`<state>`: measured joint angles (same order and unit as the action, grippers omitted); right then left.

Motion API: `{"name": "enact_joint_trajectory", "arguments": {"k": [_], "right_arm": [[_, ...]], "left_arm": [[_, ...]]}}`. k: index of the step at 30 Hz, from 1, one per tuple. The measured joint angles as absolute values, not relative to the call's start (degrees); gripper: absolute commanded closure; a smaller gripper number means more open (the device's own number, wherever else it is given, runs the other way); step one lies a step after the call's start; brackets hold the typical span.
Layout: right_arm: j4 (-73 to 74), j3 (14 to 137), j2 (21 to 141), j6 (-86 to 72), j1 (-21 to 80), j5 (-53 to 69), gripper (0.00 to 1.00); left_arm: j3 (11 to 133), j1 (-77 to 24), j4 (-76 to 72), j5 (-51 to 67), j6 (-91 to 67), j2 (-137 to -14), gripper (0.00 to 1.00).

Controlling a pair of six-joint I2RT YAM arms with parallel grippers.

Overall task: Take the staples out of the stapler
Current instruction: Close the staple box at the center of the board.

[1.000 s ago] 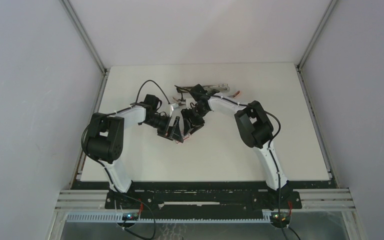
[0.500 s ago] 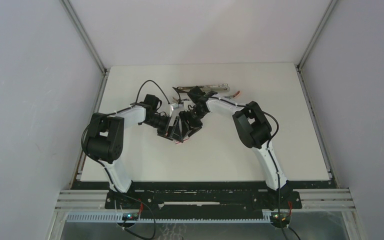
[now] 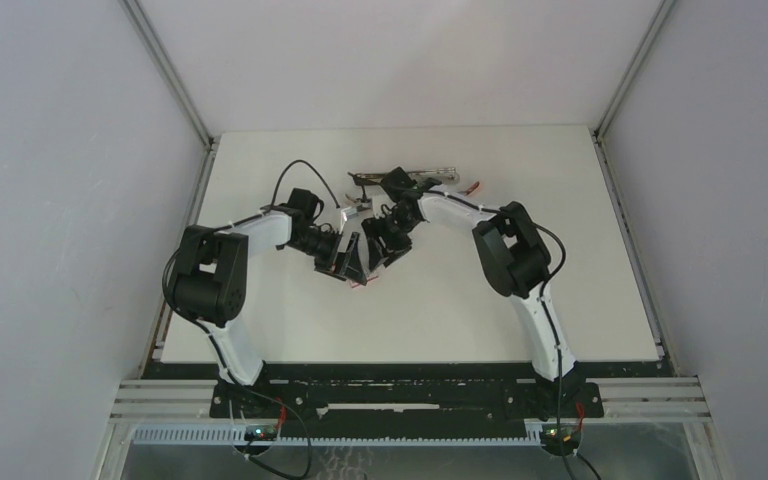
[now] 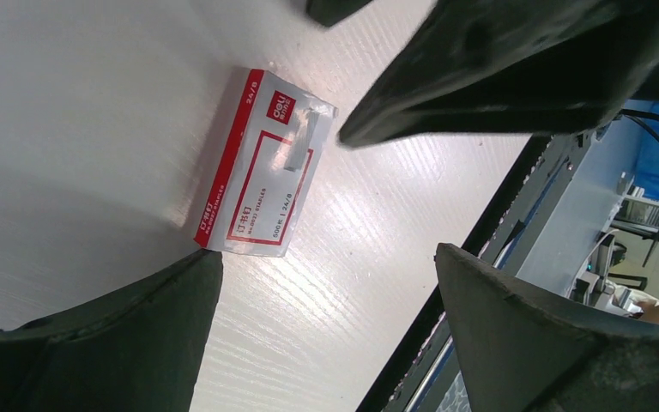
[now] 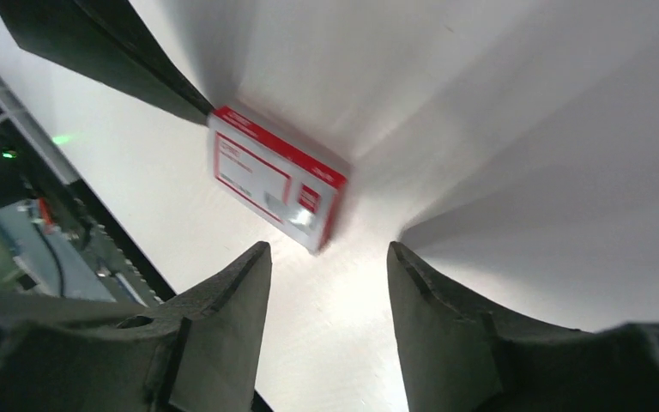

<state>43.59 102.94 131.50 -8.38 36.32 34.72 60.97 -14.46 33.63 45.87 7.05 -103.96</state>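
The stapler (image 3: 407, 178) lies opened out flat at the back middle of the table (image 3: 580, 280), behind both arms. No loose grey staples show in any view. My left gripper (image 3: 352, 262) and right gripper (image 3: 380, 250) meet low over the table's middle, above a red-and-white staple box (image 3: 360, 284). In the left wrist view my left gripper (image 4: 328, 254) is open and empty, with the box (image 4: 262, 167) lying flat just beyond its left finger. In the right wrist view my right gripper (image 5: 328, 249) is open and empty, with the box (image 5: 275, 176) just ahead of its fingertips.
A small red piece (image 3: 473, 186) lies by the stapler's right end. The right gripper's finger (image 4: 480, 77) crosses the top of the left wrist view. The left gripper's finger (image 5: 94, 51) crosses the top left of the right wrist view. White walls enclose the table.
The right arm's elbow shifted slightly left, then back right. Both grippers stay open over the box, and the stapler has not moved.
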Motion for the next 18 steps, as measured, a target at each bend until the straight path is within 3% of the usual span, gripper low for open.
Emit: {"name": "enact_joint_trajectory", "arguments": {"k": [18], "right_arm": [[35.1,78.8,102.7,9.5,29.5,20.6,0.2]], "left_arm": [[67.7,-20.4,30.1,44.7,3.6,-108.7,0.0]]}}
